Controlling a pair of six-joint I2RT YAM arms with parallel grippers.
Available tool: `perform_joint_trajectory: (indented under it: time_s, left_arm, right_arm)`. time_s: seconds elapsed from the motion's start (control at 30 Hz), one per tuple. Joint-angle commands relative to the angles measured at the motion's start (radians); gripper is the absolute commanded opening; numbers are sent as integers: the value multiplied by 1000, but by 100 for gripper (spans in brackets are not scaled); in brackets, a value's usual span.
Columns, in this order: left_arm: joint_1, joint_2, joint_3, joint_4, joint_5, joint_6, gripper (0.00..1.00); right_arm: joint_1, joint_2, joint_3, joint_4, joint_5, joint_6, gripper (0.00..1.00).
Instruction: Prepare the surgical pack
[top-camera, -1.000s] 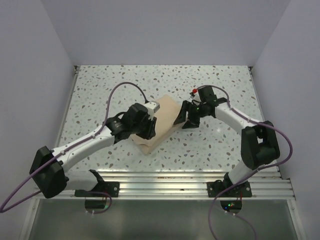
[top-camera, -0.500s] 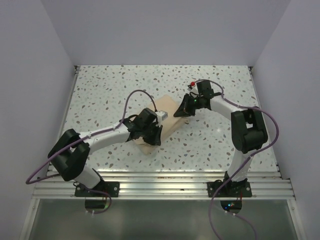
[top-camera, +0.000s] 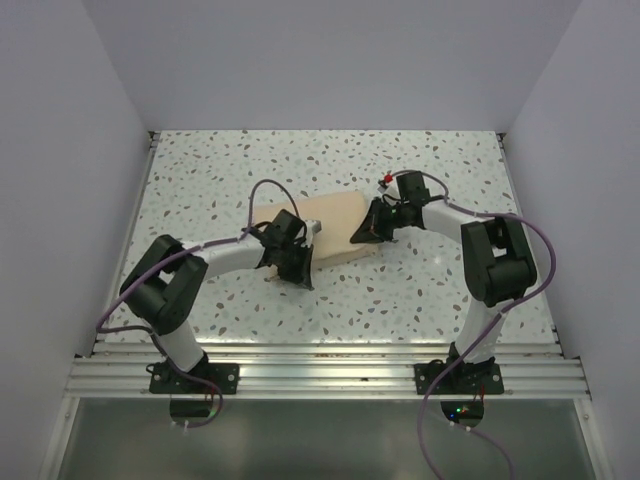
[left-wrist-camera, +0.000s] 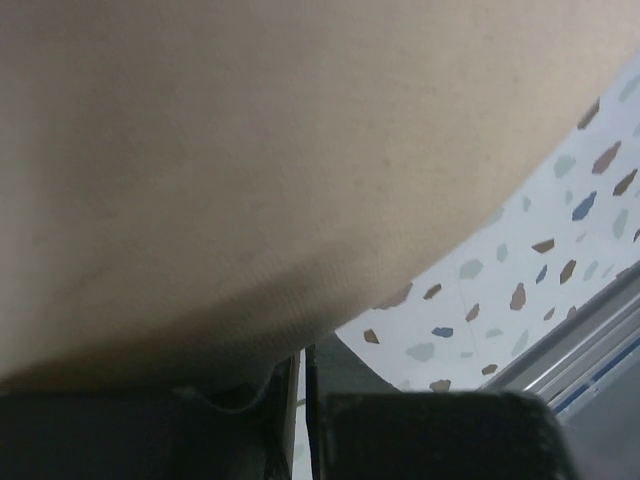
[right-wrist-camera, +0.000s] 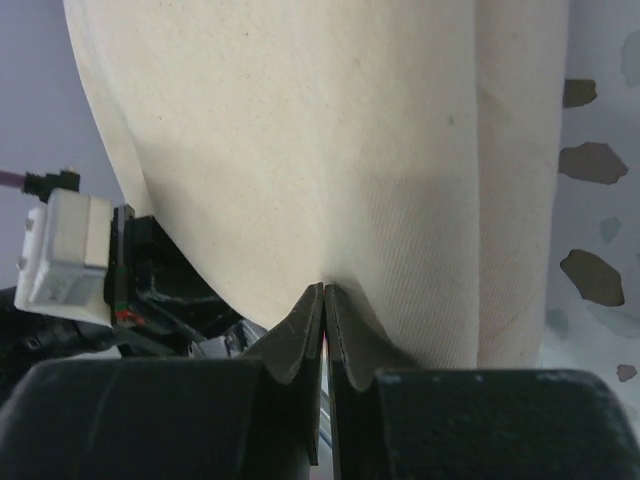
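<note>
As cloth (top-camera: 330, 225) lies between, left pincer (left-wrist-camera: 302, 368), right pincer (right-wrist-camera: 324, 292) clamp edges.

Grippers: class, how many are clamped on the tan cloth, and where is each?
2. The left gripper pinches the tan cloth at its near left corner; the right gripper pinches its right edge. Anything folded inside the cloth is hidden.

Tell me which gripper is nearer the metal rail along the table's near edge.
Left. The left gripper pinches the tan cloth at its near corner, closer to the rail; the right gripper pinches its right edge, farther back.
</note>
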Motion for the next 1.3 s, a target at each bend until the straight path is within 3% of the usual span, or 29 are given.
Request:
perform_joint_trajectory:
  time_s: [0.0,0.3,0.5,0.6,0.67,0.8,1.0,1.07,1.23,1.27]
  left_arm:
    - [106,56,46,5,-83,51,9]
    - [179,90,123,-44,-59,143,9]
    - [177,-157,-67,5,53,73,14]
    - [177,-376,-185,-1,73,22,18]
    - [177,-459,-210,-16,69,-5,20]
    - [179,-605,-213,-80,12,-41,25]
    - [180,-722,-180,-73,-83,-153,42]
    - [182,-734,-167,-64,-126,-205,47]
    - [203,-757,-156,-12,-131,-280,66]
    - [208,-754,-159,-11,-128,-291,91]
  right_arm:
    - [-24,35,41,-23,99,-61,7]
    - [-25,15,66,-76,109,-85,8]
    - [-24,-91,51,-152,126,-102,15]
    - [-24,-155,45,-189,134,-104,21]
    - [-22,-201,26,-212,137,-101,31]
    - [-22,-264,-30,-245,178,-127,42]
    - [-24,-353,-172,-261,238,-142,69]
    - [-24,-402,-219,-261,266,-141,98]
    - [-22,-467,-278,-281,301,-173,99]
    - [-24,-476,-282,-284,310,-173,99]
